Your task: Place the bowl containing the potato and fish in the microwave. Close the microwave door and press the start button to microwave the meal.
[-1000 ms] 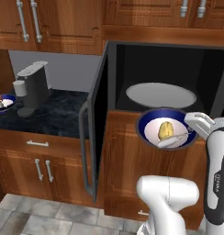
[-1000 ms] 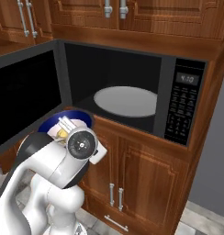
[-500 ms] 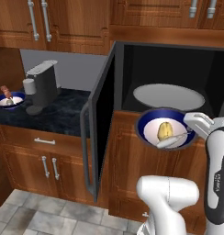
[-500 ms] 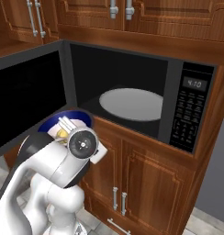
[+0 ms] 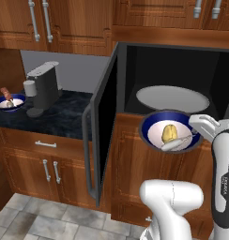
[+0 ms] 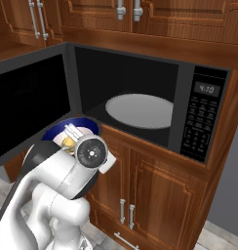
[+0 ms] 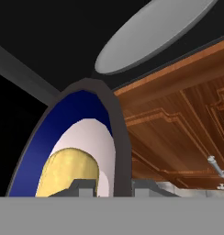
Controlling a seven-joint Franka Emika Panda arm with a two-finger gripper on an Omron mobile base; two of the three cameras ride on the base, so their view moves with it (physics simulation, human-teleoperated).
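Hand view puts the gripper (image 7: 114, 187) astride the rim of the bowl (image 7: 75, 137), one dark fingertip on the white inner face and the other outside the wall, so the jaws are clamped on that rim. Just inside the inner finger sits the yellow potato (image 7: 68, 172). From the left base view the bowl (image 5: 154, 127) hangs in the air off the gripper (image 5: 197, 125), held tilted toward the robot, with the potato (image 5: 168, 133) near its middle and the pale fish (image 5: 176, 143) lying across the side nearest the fingers. The bowl is in front of the microwave (image 5: 175, 79) and slightly below the cavity floor (not yet inside). Beyond the gripper lies the grey turntable plate (image 5: 172, 99). The microwave door (image 5: 104, 117) stands swung wide open, away from the gripper on the far side of the bowl. Far past the door, a coffee machine (image 5: 42, 88) and a second blue bowl (image 5: 9, 101) stand on the dark counter (image 5: 60, 119).
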